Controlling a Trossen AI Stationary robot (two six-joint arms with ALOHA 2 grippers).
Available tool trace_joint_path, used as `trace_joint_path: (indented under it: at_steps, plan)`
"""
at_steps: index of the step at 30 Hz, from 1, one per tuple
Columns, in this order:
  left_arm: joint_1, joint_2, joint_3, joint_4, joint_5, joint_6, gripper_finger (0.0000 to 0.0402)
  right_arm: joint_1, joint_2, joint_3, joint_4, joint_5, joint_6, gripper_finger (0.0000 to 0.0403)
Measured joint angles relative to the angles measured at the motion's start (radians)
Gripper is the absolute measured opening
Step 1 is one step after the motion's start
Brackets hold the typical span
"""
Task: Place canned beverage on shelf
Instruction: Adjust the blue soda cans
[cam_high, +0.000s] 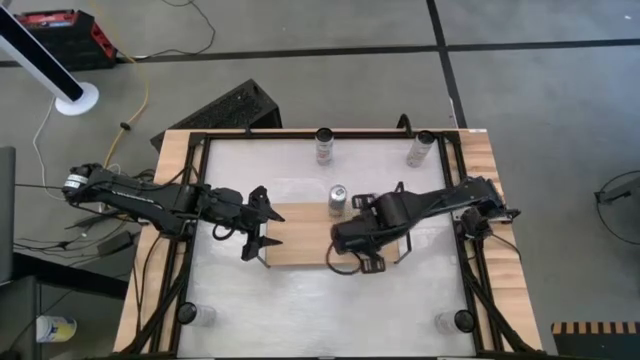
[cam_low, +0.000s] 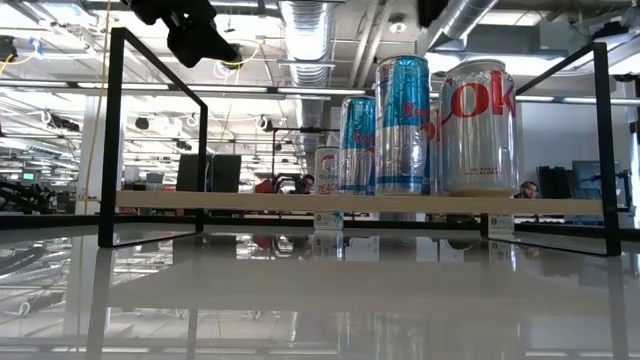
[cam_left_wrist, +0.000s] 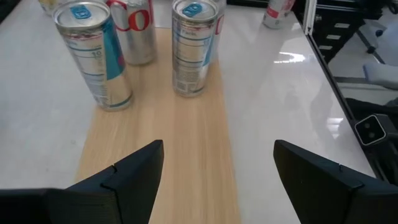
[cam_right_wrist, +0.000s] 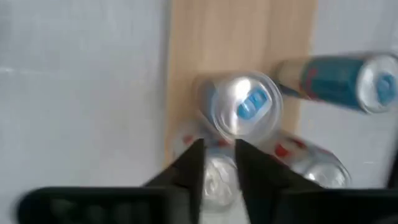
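While the left gripper (cam_high: 268, 222) hovers over the left end of the shelf (cam_high: 300, 245) with its jaws spread wide and empty, the right gripper (cam_right_wrist: 219, 163) hangs above the cans at the shelf's right end, fingers nearly together and holding nothing. Two slim blue cans (cam_left_wrist: 194, 46) and two silver Coke cans (cam_low: 478, 125) stand upright on the board.
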Motion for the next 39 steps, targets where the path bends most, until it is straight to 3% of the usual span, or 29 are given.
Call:
trace_joint_path:
  at_steps: [4,13,18,27,39]
  plan:
    - [-0.002,0.0,0.0,0.001,-0.006,-0.001,0.0288,0.039,-0.09,-0.08,0.046,0.03,0.023,0.002]
    - [-0.002,0.0,0.0,0.04,-0.007,0.0,0.0288,0.063,-0.299,-0.489,0.375,0.059,0.042,0.0015]
    - [-0.002,0.0,0.0,0.043,-0.046,0.001,0.0288,0.061,-0.409,-0.637,0.552,0.059,0.033,0.0018]
    - [0.01,0.011,0.0,0.108,-0.061,0.011,0.0288,0.016,-0.428,-0.728,0.679,0.003,-0.02,0.0014]
    - [0.08,0.216,-0.001,0.345,-0.085,0.11,0.0288,-0.015,-0.397,-0.736,0.734,-0.009,-0.09,0.0016]
